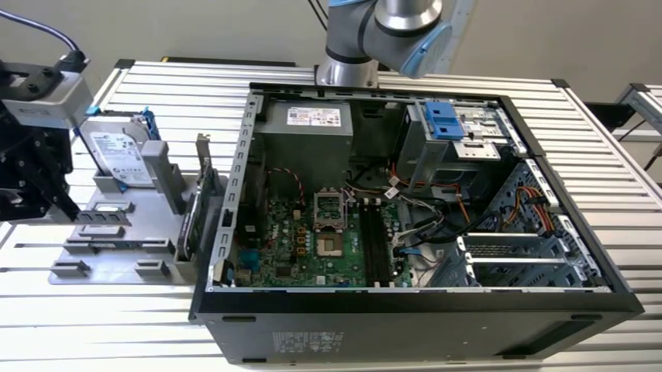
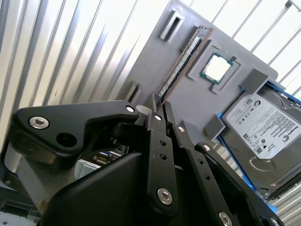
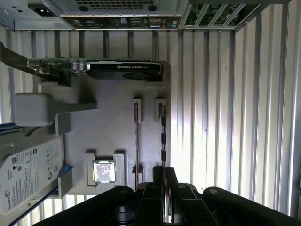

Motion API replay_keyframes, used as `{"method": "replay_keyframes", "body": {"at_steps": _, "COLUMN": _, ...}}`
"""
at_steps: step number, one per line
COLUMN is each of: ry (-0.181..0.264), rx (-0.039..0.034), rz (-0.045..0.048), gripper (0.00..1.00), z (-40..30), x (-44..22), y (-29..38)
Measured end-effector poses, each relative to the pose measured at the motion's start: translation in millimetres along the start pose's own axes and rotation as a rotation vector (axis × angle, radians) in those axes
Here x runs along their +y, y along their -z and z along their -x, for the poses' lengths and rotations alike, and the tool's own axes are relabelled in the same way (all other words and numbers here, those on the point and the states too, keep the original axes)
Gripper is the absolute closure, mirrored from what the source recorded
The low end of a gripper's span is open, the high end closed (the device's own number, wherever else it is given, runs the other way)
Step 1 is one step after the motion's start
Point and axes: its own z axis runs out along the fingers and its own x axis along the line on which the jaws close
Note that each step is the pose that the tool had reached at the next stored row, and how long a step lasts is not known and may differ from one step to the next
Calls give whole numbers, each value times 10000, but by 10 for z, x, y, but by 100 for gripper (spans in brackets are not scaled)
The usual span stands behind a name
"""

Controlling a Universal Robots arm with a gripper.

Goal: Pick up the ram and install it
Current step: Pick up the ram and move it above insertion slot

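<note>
**Exterior view.** The gripper (image 1: 36,203) is held at the exterior view's left of the gray tray (image 1: 108,262), well apart from the open computer case (image 1: 414,325). Bare slatted table (image 1: 104,333) lies around the tray. Inside the case, the motherboard (image 1: 310,240) is hemmed in by steel walls and loose cables (image 1: 439,225).

**Second wrist view.** The ram (image 2: 181,63) is seen held in the gripper's fingers, lifted clear of its tray slot, just beside the processor (image 2: 216,68). The hard drive (image 2: 261,127) is set farther off. The gripper is positioned at the ram's near end. It is closed on the board.

**First wrist view.** The ram is aligned along the tray's outer edge, clear of the upright graphics card (image 3: 94,69). The ram is judged light, stiff and fragile. It is best gripped across its flat faces near one end, with the chips and contact edge spared. Open room is available on the table side, and less toward the processor.
</note>
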Motion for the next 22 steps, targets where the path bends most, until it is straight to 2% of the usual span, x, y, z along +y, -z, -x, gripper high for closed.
{"method": "replay_keyframes", "body": {"at_steps": 22, "ry": -1, "rx": 0, "rz": 0, "gripper": 100, "z": -1, "x": -1, "y": 74}}
